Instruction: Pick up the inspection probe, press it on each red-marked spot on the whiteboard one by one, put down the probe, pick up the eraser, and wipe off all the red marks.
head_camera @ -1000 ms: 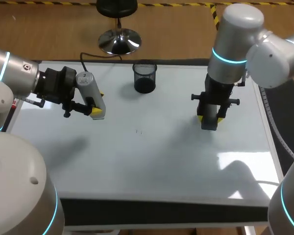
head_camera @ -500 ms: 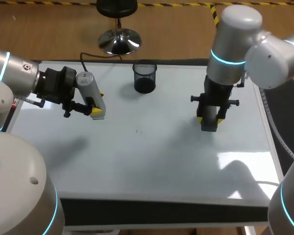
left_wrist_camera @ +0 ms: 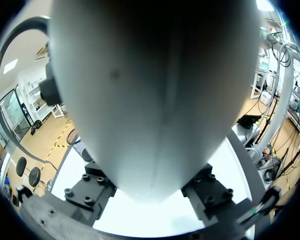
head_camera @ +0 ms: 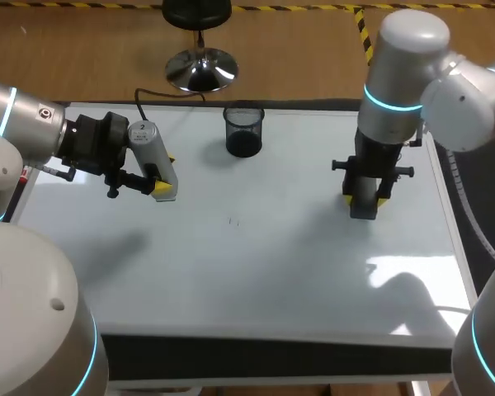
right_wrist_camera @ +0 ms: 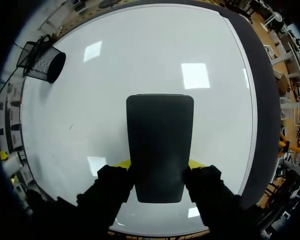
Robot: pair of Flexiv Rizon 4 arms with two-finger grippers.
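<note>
Risk: right fingers [right_wrist_camera: 115,187] clamp the eraser [right_wrist_camera: 160,145], left fingers [head_camera: 162,190] clamp the probe [head_camera: 147,147]; faint marks [head_camera: 233,221] sit well off, so a tilted wipe may miss.

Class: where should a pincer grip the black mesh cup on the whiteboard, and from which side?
Probably its rim, from straight above: the mesh cup stands upright on the whiteboard, mouth open, so one finger can slip inside the wall and one outside.
</note>
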